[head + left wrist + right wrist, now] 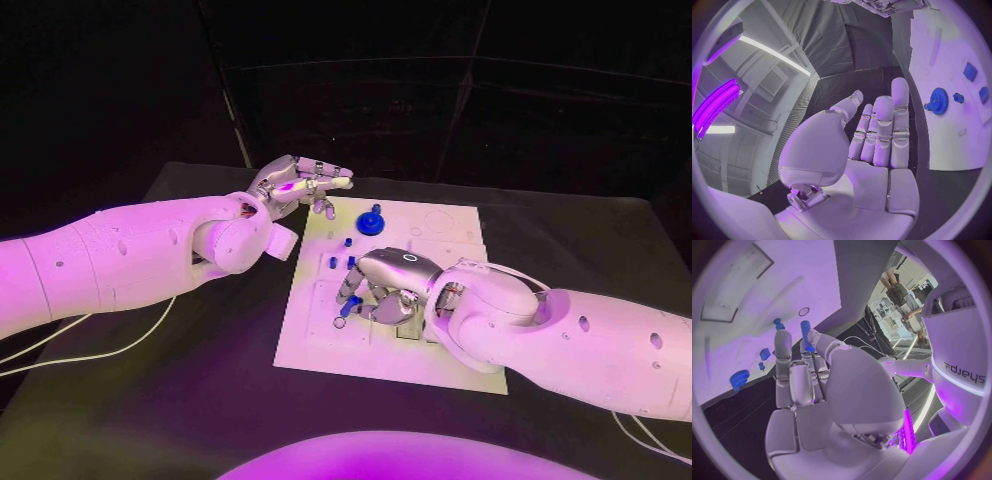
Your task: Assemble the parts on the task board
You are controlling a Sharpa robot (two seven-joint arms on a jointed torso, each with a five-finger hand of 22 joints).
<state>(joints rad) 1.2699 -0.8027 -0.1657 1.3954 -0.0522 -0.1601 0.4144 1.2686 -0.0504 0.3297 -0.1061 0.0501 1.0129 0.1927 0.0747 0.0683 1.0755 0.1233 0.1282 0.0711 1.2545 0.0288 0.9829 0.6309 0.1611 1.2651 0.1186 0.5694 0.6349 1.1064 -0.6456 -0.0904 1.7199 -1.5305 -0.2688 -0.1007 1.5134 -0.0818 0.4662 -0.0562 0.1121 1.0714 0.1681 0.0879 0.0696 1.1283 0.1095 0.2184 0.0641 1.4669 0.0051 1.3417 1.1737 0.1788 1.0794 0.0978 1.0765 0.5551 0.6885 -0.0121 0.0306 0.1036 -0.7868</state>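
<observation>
The right hand (pixel 387 290) pinches a blue peg (pixel 806 335) over the task board (pixel 447 235) — seating it likely comes next; the left hand (pixel 296 185) hovers empty, fingers apart — beside the blue gear (pixel 371 222).

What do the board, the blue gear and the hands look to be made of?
Board: seemingly matte white plastic or painted plate, flat, no glare. Gear: probably moulded plastic, solid blue, crisp teeth. Left hand: matte whitish shells with metallic joints. Right hand: smooth silvery back shell with soft sheen, metal or coated plastic; I cannot tell which.

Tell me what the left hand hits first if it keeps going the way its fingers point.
Probably nothing on the board: the left hand points past the task board's far corner, blue gear off to its side. Depth is unclear.
</observation>
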